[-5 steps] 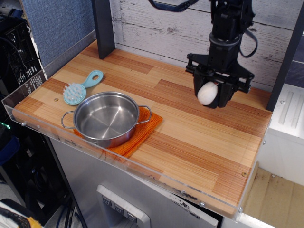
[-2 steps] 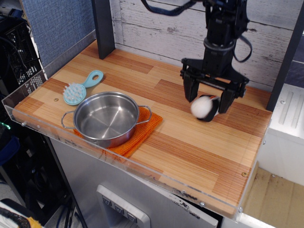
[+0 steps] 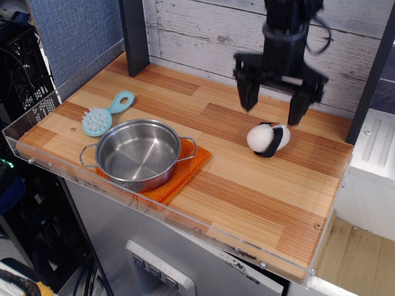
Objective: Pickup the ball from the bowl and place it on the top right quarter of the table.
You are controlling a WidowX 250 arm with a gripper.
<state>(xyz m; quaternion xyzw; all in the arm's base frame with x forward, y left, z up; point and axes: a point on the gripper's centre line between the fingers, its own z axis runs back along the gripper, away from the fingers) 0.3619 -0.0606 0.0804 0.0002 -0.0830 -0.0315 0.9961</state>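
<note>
the ball (image 3: 268,138) is lying on its side on the table (image 3: 247,185), in the far right part near the back wall, its black band tilting across the white body. it is looking soft and light, more like a padded lump than a hard sphere, so it is likely giving a little under pressure and not rolling far thanks to the egg shape. the best hold is probably across its narrow middle, over the band, with the fingers straddling it from above. the gripper (image 3: 276,110) is hanging just above it with its fingers spread apart and holding nothing. the bowl (image 3: 137,153) is sitting empty on an orange cloth (image 3: 183,172) well apart to the left, with a light-blue brush (image 3: 106,113) just behind it. no brand, label or writing is showing anywhere readable.
</note>
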